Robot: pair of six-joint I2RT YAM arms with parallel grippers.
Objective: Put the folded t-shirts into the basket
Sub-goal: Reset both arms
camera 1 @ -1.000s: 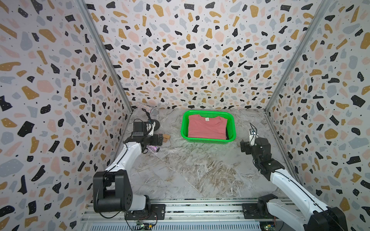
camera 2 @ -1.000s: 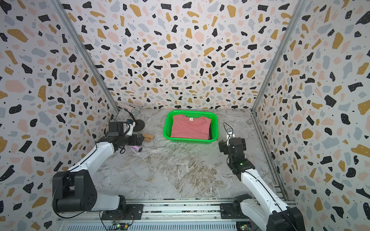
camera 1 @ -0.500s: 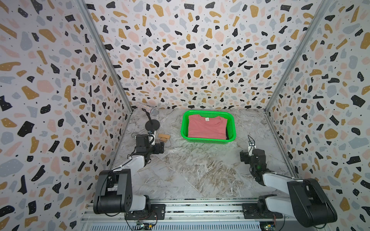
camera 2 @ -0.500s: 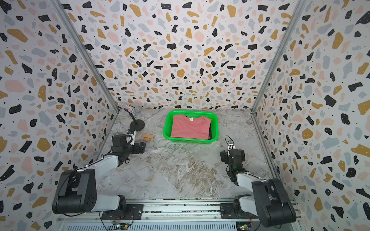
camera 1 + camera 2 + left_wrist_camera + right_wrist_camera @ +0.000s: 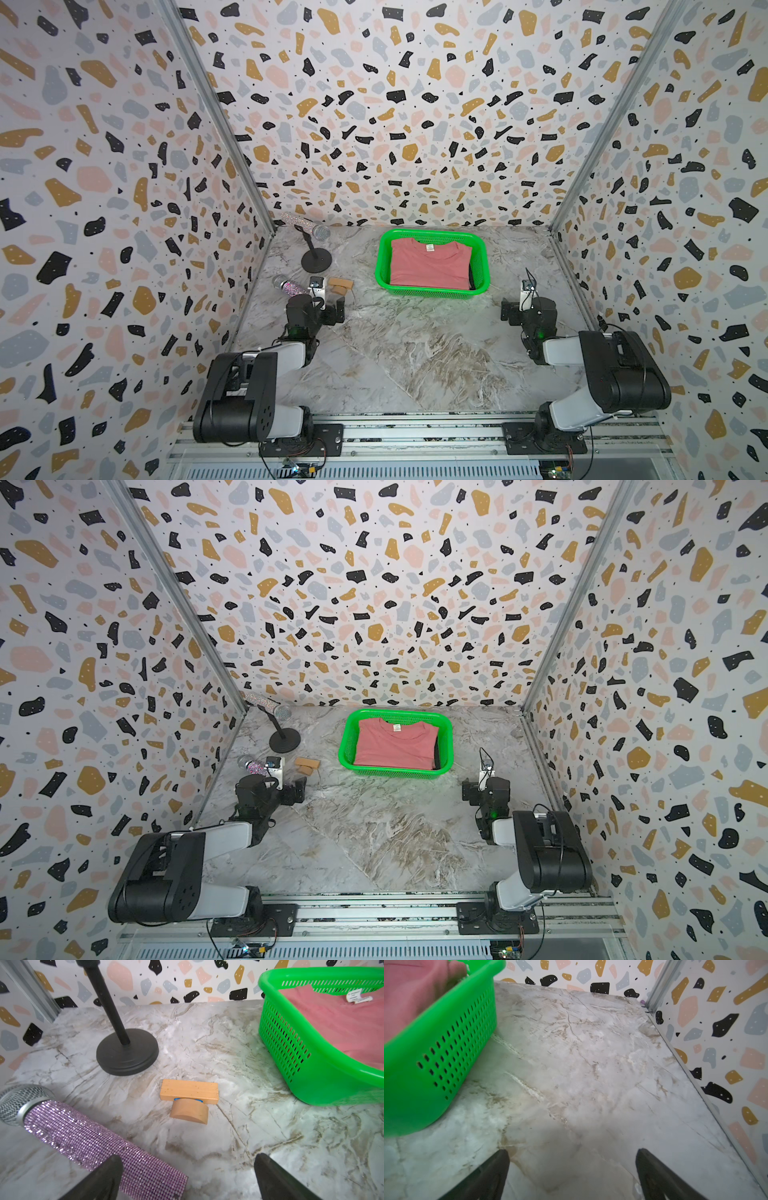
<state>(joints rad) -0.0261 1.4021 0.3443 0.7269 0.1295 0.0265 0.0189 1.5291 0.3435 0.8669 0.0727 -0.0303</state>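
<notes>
Top views: the pink t-shirt (image 5: 430,266) lay topmost in the basket (image 5: 432,235), far centre, with the black t-shirt (image 5: 471,276) edging out at its right.
Left wrist: left gripper (image 5: 187,1165) gaped wide, empty, beside the purple microphone (image 5: 93,1142).
Right wrist: right gripper (image 5: 572,1159) wide, empty, just right of the basket.
Next: I judged loading done; I would park both arms clear of the rim.
</notes>
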